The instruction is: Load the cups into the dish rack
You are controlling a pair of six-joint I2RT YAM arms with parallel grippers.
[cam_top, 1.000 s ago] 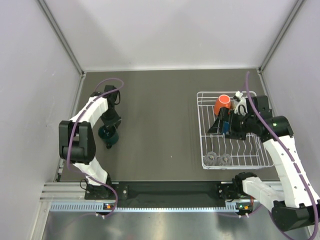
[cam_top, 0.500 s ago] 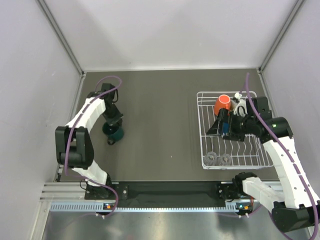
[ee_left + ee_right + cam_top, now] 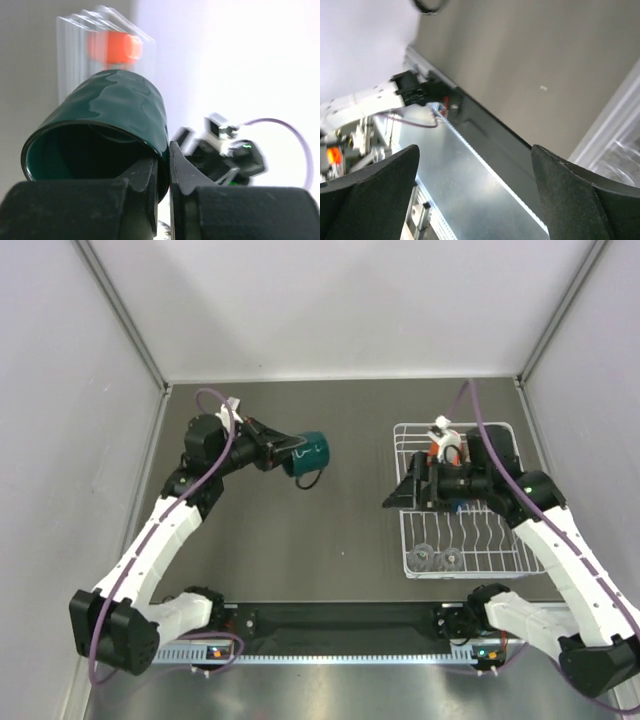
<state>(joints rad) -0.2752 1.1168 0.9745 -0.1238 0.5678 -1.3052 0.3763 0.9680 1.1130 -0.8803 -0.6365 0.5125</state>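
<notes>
My left gripper (image 3: 282, 455) is shut on the rim of the dark green cup (image 3: 311, 455) and holds it on its side in the air over the middle left of the table. In the left wrist view the cup (image 3: 110, 120) shows large at the left, one finger inside the rim and one outside. The white wire dish rack (image 3: 462, 502) stands at the right; the orange mug (image 3: 437, 449) at its far end is mostly hidden by my right arm. Two clear glasses (image 3: 437, 558) lie at its near end. My right gripper (image 3: 404, 491) is open and empty at the rack's left edge.
The grey side walls close the table on the left and right. A metal rail (image 3: 340, 625) runs along the near edge between the arm bases. In the right wrist view the rail (image 3: 485, 135) and a corner of the rack (image 3: 620, 120) show.
My left gripper has lifted the dark green cup from the table at the left and swung it up and right, tipped on its side. My right arm has moved left.
</notes>
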